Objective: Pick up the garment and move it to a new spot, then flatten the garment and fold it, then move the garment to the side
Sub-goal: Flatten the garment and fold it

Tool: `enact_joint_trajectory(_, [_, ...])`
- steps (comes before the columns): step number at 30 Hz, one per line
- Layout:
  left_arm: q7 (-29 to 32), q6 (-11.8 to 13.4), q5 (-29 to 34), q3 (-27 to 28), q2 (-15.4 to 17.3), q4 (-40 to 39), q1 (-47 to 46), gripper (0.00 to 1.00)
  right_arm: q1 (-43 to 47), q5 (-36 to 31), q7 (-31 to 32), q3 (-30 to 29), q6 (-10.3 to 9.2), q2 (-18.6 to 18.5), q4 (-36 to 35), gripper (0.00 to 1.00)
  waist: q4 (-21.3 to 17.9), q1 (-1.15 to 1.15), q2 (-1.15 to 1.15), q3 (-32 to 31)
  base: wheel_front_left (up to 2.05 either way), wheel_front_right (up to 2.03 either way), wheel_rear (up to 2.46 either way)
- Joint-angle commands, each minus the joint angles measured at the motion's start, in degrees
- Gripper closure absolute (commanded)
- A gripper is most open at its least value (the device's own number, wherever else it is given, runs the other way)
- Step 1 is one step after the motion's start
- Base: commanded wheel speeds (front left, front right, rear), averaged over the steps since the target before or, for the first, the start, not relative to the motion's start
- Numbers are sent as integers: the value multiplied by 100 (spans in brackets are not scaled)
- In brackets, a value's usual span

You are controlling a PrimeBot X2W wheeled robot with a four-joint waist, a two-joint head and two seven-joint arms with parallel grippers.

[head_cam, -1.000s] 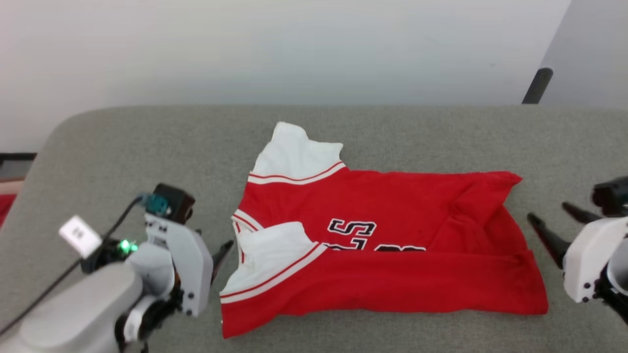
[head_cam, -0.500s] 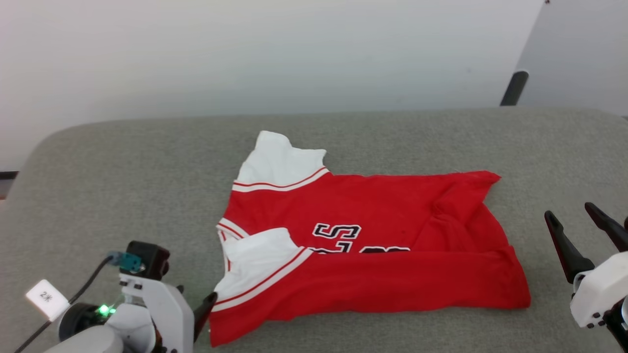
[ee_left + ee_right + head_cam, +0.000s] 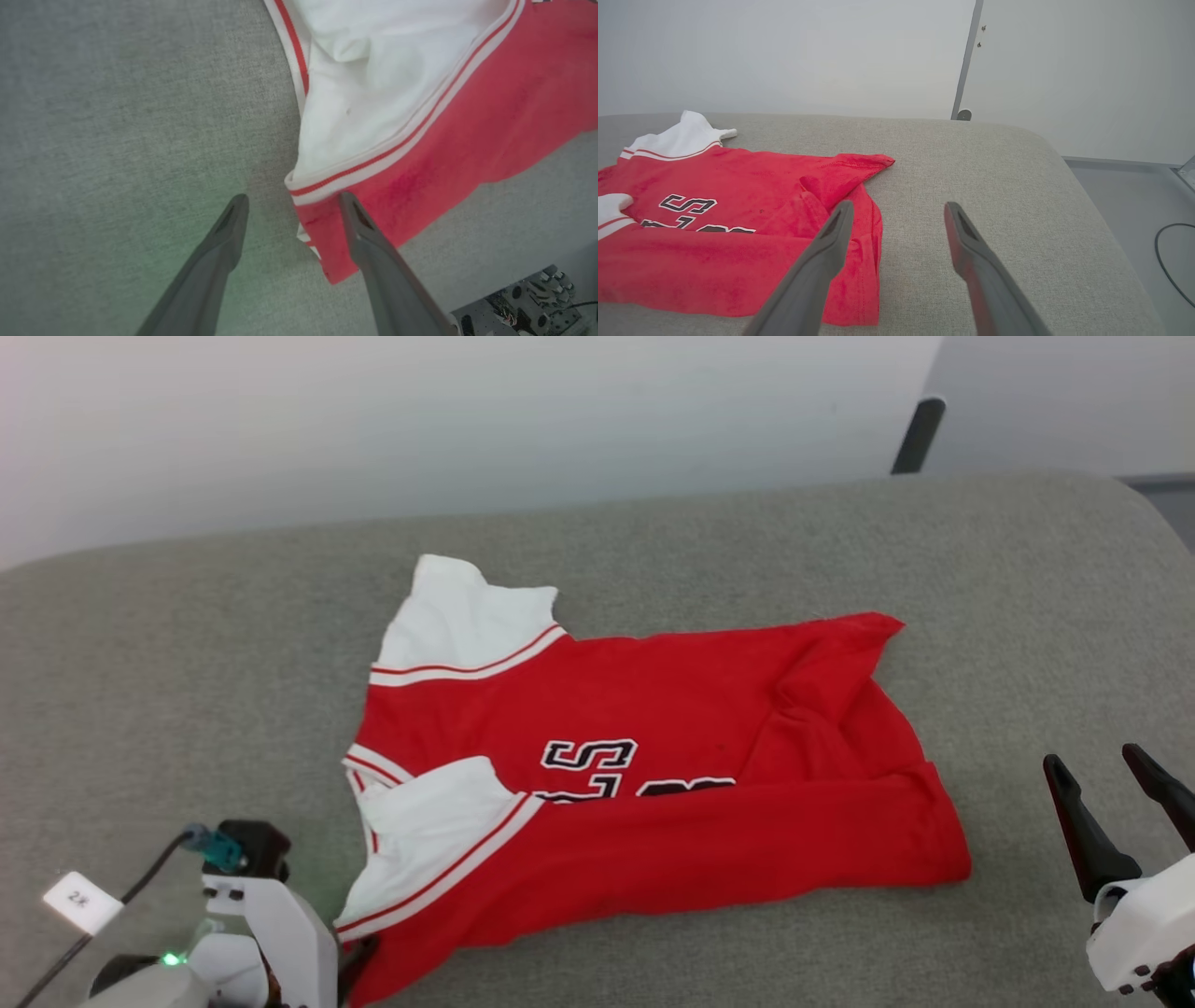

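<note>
Nearest to the robot, the left gripper (image 3: 293,198) stands wide open and holds nothing. In its wrist view it hovers at the near left corner of the garment (image 3: 653,859): one finger is over the red cloth, the other over the bare grey padded surface (image 3: 187,663). Whether a finger touches the cloth, I cannot tell. The right gripper (image 3: 1094,758) is also wide open and empty, well apart from the garment on its right side.

The garment lies flat in the middle of the padded surface. Its near long edge is turned over the chest, so the black-and-white letter (image 3: 590,754) is half covered. One white sleeve (image 3: 429,821) lies on top at the near left, and the other sleeve (image 3: 457,616) sticks out at the far left. The right end (image 3: 831,709) is wrinkled. Behind the surface stands a pale wall (image 3: 467,420).

I judge that the folding step is in hand, with one lengthwise fold made. The next move probably asks both grippers to come down on the cloth edges, pinch them, and smooth the wrinkled end before another fold.
</note>
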Motion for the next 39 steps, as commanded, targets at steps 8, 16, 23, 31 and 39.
enact_joint_trajectory(8, [87, -313, -236, -42, -378, 621, 36, 0, 112, 76, 90, -144, -5, 164, -194, 0, -179, 0, 0, 290, 0, 0, 0])
enact_joint_trajectory(16, [551, -480, -530, -103, -794, 1164, -65, 100, 83, 114, 407, -13, -5, 141, -205, 0, -120, 0, 0, 341, 0, 0, 0])
enact_joint_trajectory(23, [545, -610, -336, -217, -959, 1324, -231, 100, 217, 192, 1281, 190, -5, -49, -83, 0, -23, 0, 0, 337, 0, 0, 0])
enact_joint_trajectory(31, [598, -793, -236, -327, -1171, 1410, -306, 100, 10, 82, 2095, 261, -5, -248, 282, 0, 161, 0, 0, 353, 0, 0, 0])
enact_joint_trajectory(39, [565, -939, -135, -393, -1389, 1503, -446, 100, -491, 156, 2454, 226, -5, -197, 1073, 0, 373, 0, 0, 409, 0, 0, 0])
